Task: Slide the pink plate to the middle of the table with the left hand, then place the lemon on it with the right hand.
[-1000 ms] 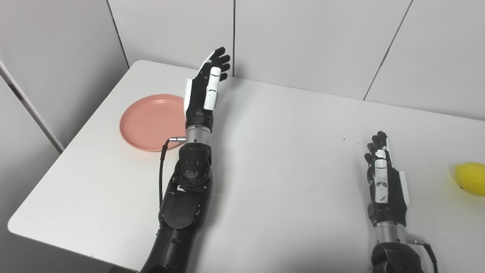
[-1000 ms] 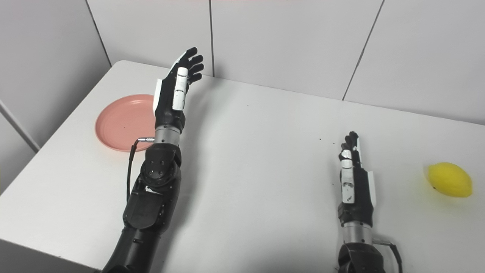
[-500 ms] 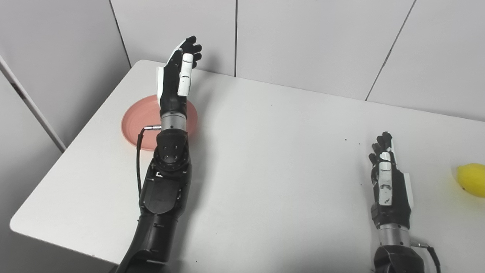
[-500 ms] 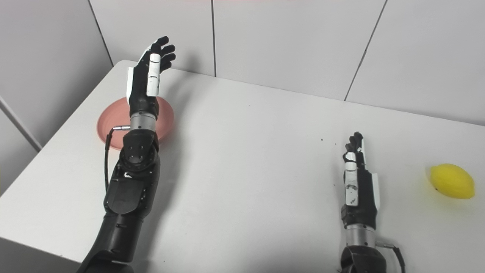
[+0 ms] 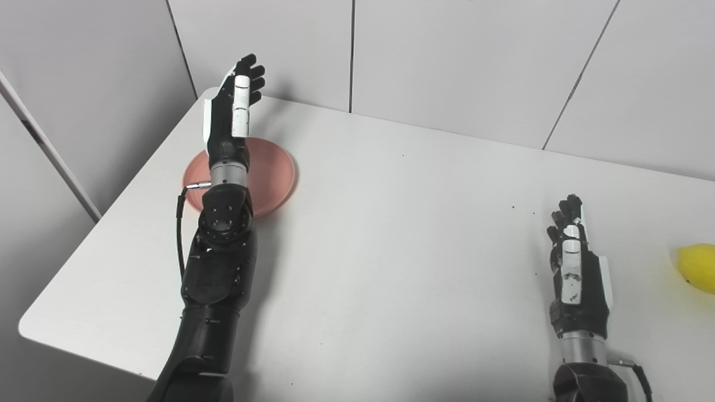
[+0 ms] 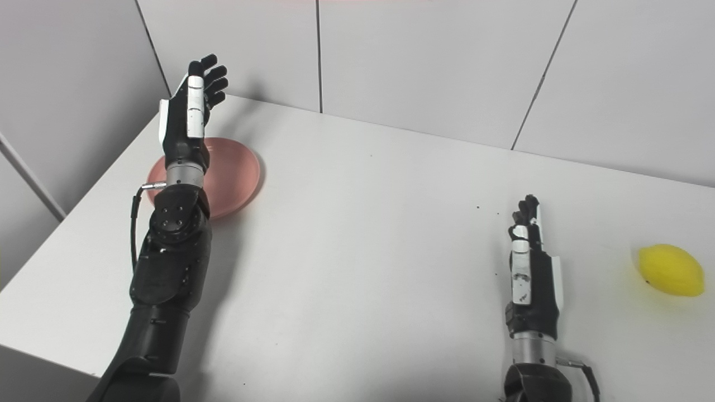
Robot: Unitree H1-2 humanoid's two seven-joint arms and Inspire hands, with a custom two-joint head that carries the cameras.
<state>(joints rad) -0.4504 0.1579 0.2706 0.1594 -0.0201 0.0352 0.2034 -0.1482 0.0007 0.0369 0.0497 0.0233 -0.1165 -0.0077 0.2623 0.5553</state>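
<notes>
At 5 o'clock on the white table point(image 5: 391, 251), nearest the cameras, the right hand point(image 6: 528, 268) stands edge-on with its fingers straight and pointing away toward 12 o'clock; it holds nothing and touches neither task object. Just beyond it, at 3 o'clock by the table's right edge, the lemon point(image 6: 670, 270) lies on its side, well apart from that hand and partly cut off by the frame in the left eye view.

Over at 7 o'clock the left arm point(image 5: 215, 279) enters and stretches across the table toward 11 o'clock. Farther out, at 10 o'clock, the pink plate point(image 5: 273, 173) sits flat on the tabletop near the left edge, far from the table's middle; the left forearm and wrist cross over its left portion and hide that part. Farthest of all, near the 11 o'clock corner by the grey wall panels point(image 5: 447, 61), the left hand point(image 5: 232, 111) is raised above the plate's far rim, fingers extended and slightly spread, empty, with no visible contact with the plate.
</notes>
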